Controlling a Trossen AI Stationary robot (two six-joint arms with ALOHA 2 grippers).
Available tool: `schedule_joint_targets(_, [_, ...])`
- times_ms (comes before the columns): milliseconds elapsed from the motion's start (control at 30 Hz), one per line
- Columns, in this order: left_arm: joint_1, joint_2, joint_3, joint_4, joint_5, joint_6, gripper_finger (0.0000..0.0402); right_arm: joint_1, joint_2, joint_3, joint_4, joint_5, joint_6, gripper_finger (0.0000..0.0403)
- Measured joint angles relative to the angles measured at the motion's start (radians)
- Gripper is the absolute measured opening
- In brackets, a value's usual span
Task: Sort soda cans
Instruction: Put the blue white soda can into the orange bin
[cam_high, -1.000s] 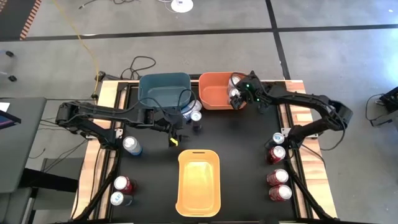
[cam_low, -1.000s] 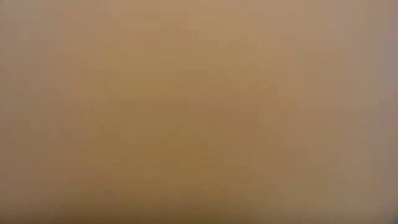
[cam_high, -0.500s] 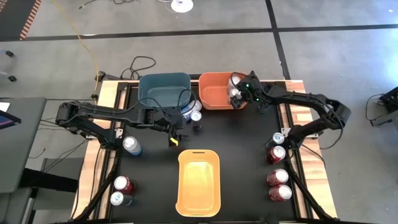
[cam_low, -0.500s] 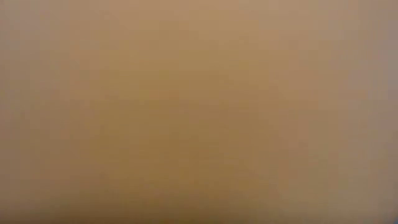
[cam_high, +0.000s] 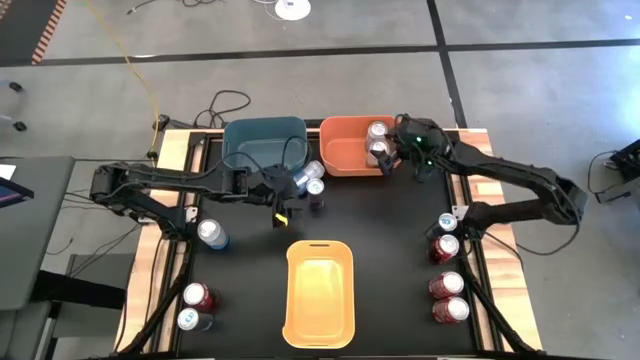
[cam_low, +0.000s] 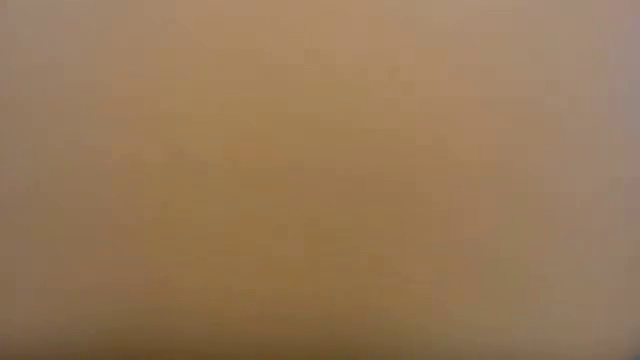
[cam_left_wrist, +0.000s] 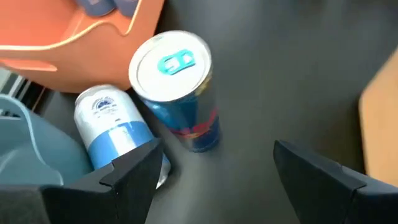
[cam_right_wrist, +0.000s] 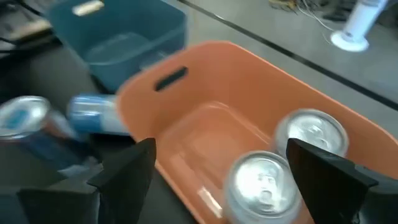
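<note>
The left gripper (cam_left_wrist: 214, 165) stands wide and empty; the upright blue can (cam_left_wrist: 177, 87) stands just ahead between its fingers (right gripper (cam_high: 392, 158) open, empty).

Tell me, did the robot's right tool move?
Yes. The right tool has backed off toward the table's right side, away from the orange bin, leaving two silver cans inside.
</note>
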Motion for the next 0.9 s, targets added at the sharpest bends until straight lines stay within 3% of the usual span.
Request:
schedule_joint_targets(433, [0.07, 0.001, -0.234, 0.333, 0.05, -0.113, 0.0299, 0.203, -0.08, 0.0, 0.019, 0.001, 0.09, 0.0374])
schedule_joint_targets(700, [0.123, 0.017, -0.266, 0.447, 0.03, -0.186, 0.0299, 0.317, -0.075, 0.001, 0.094, 0.025, 0.103, 0.0374])
schedule_joint_targets(900, [0.175, 0.095, -0.264, 0.467, 0.029, -0.25, 0.0302, 0.329, -0.075, 0.001, 0.101, 0.056, 0.103, 0.0374])
